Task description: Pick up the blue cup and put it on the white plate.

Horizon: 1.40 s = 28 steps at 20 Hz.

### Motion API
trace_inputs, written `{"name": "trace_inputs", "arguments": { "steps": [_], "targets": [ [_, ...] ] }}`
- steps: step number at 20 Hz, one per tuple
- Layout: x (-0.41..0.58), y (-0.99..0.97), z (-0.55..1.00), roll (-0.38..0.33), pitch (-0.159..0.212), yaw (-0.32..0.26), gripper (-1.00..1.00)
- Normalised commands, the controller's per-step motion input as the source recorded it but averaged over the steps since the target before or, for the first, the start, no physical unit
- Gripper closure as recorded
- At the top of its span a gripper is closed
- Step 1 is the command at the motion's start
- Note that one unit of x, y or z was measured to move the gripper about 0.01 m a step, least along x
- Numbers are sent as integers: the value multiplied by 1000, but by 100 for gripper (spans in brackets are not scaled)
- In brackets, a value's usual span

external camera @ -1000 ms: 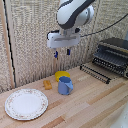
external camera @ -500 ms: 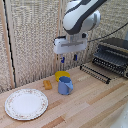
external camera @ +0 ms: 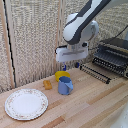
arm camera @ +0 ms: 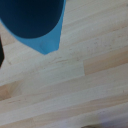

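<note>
Compared to half a second back, the arm has dropped a bit, so the hand [external camera: 70, 65] now hangs closer over the cup [external camera: 65, 85], but not touching it as far as I can see. Cup, bowl and plate haven't budged.

Cup is sitting upright on the worktop [external camera: 95, 105], handle sticking out toward the exterior view's right. Yellow bowl [external camera: 62, 75] is right behind it, touching or near enough that I can't tell. Small orange thing [external camera: 47, 84] sits just off to the exterior view's left of the cup, too blurry to say what it is. Plate [external camera: 26, 104] is further to the exterior view's left and nearer the camera, well apart from the cup.

Hand state: the two dark fingers [external camera: 76, 64] poke down from the white block with a gap between them and nothing in it, so it looks released.

Wrist view is mostly worktop planks with the cup's rim filling one corner, so the camera is pretty much over it. Dark sliver at one edge, probably a finger, but can't say for sure.

Black wire rack [external camera: 111, 58] stands at the back on the exterior view's right.
</note>
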Motion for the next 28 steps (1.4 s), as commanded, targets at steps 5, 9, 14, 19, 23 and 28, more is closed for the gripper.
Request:
{"name": "trace_inputs", "arguments": {
  "steps": [5,9,14,19,23,28],
  "targets": [
    [39,-118,-382,-5,8,7,-100],
    [83,-53,-374,-34,3,23,-100],
    [62,-50,-364,-50,0,30,-100],
    [0,0,-273,-87,23,21,100],
    [0,4,-73,-50,7,2,100],
    [0,0,-9,-6,-17,0,100]
  ]
}}
